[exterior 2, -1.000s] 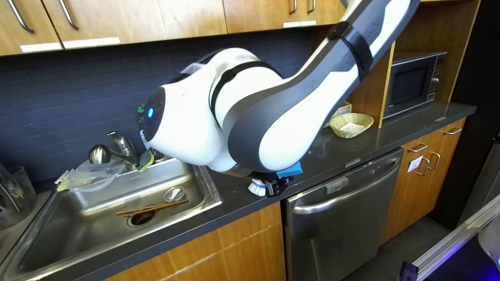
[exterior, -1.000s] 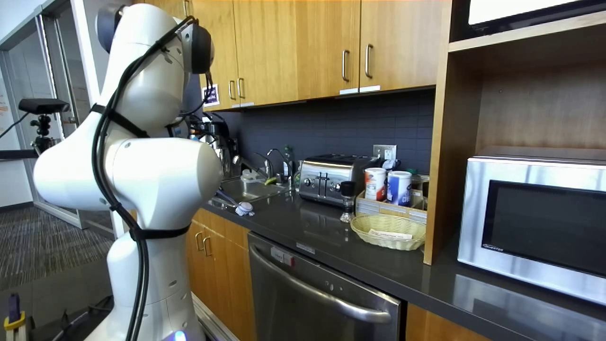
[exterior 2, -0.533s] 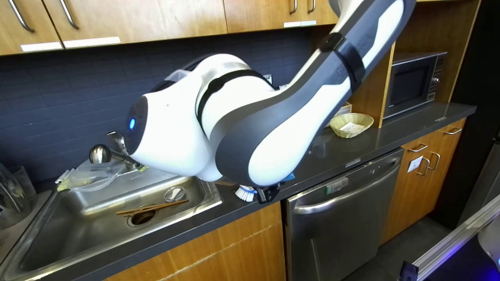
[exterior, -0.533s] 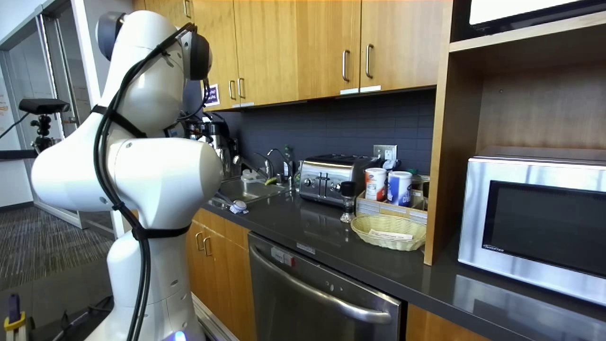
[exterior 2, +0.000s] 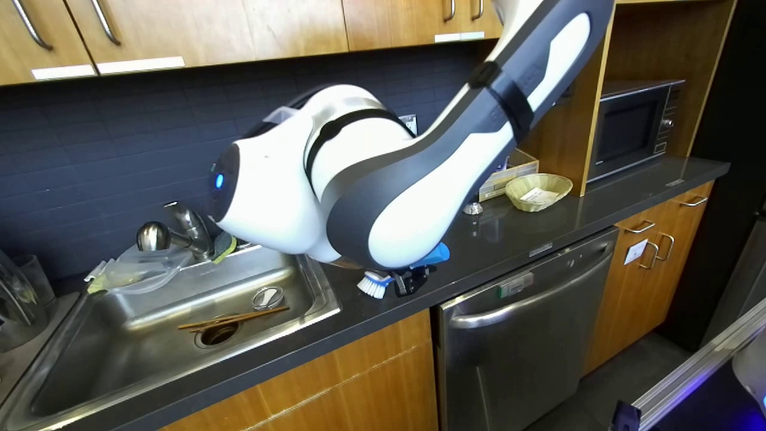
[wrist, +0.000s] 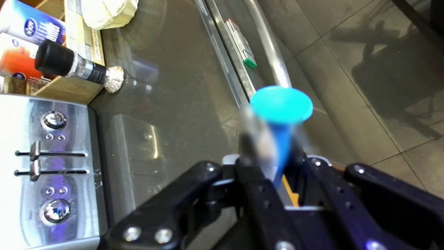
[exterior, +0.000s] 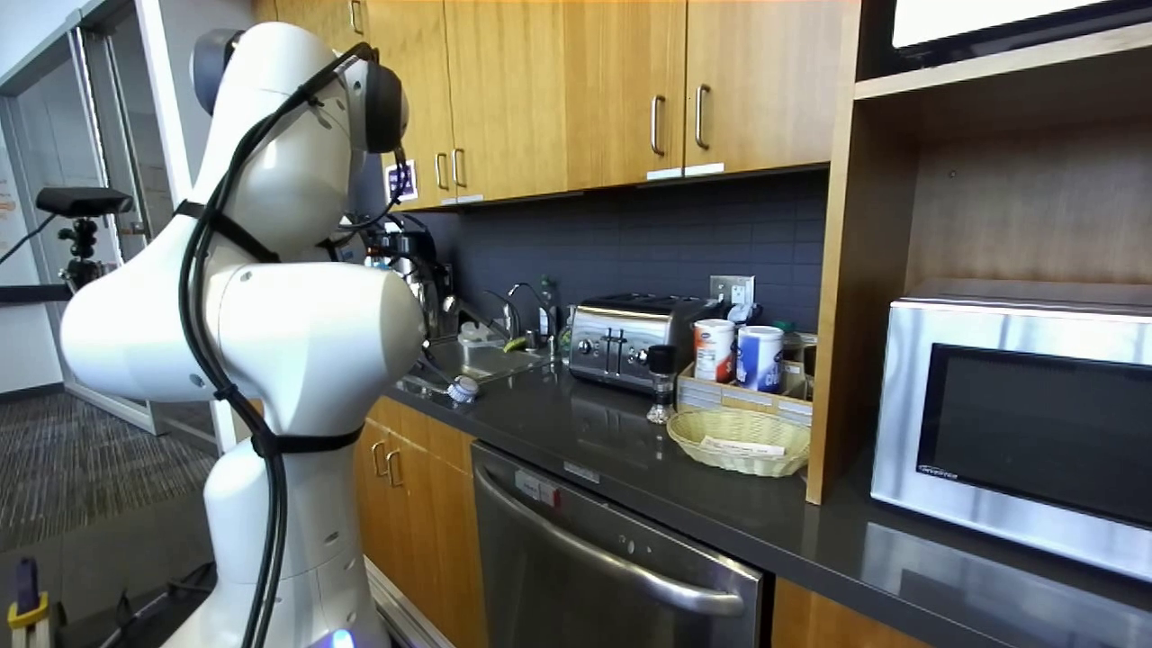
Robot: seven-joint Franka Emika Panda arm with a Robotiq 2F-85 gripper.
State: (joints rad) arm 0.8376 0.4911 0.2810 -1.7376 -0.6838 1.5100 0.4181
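Gripper (wrist: pixel 273 152) status: closed on the blue handle (wrist: pixel 281 106) of the brush (exterior 2: pixel 374 285), just right of the sink (exterior 2: pixel 143 362) at the front edge of the worktop (exterior 2: pixel 491 239). I confirm the grip from the wrist view, where the fingers (wrist: pixel 258 191) flank the handle; blur covers the contact area. Bristles (exterior: pixel 463 390) show in both exterior views; whether they touch the worktop I cannot tell.

In an exterior view, left to right, I read: a clear container (exterior 2: pixel 146 270) at the sink's rear; two wooden sticks (exterior 2: pixel 234 318) inside the sink, by the drain (exterior 2: pixel 216 336); the arm (exterior 2: pixel 383 197) above the worktop; a basket (exterior 2: pixel 519 200) holding a paper (exterior 2: pixel 538 196); a microwave (exterior 2: pixel 631 131).

In the wrist view, left to right, I read: the toaster (wrist: pixel 55 177), which the arm hides in an exterior view; an orange canister (wrist: pixel 19 57) and a blue canister (wrist: pixel 34 26) in a box (wrist: pixel 86 43); a grinder (wrist: pixel 81 67) standing upright; the dishwasher handle (wrist: pixel 270 45). Sink and sticks lie outside this view.
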